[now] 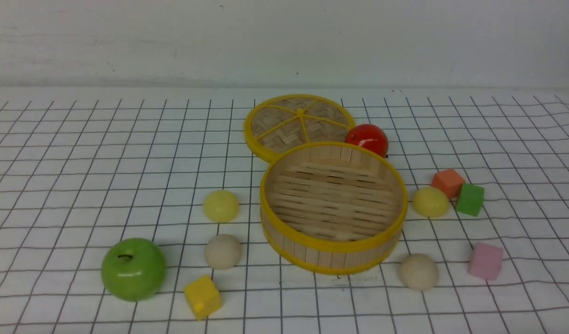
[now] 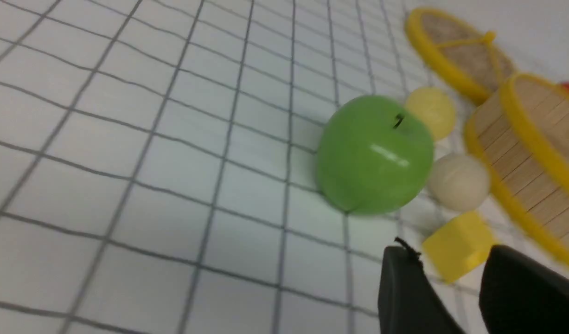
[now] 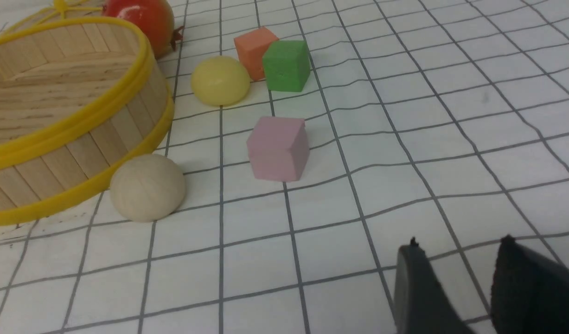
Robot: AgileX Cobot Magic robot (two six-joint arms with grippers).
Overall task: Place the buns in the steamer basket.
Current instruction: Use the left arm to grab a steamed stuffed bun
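Right gripper (image 3: 460,243) parted, seemingly empty, near pink cube (image 3: 278,148).

Light bright, overhead; shadows faint. White glare streak on glossy green apple (image 2: 374,155). Left wrist view blurred, worst at yellow-rimmed bamboo steamer basket (image 2: 511,153) past apple.

The left gripper (image 2: 449,255) has two matte black fingers (image 2: 405,292), wedge-shaped and narrowing to blunt tips. One tip carries a small frayed black tuft. The right gripper (image 3: 460,253) has dark grey-black fingers (image 3: 530,287) of similar shape, each ending in a tiny nub. One has a rough, grainy face.
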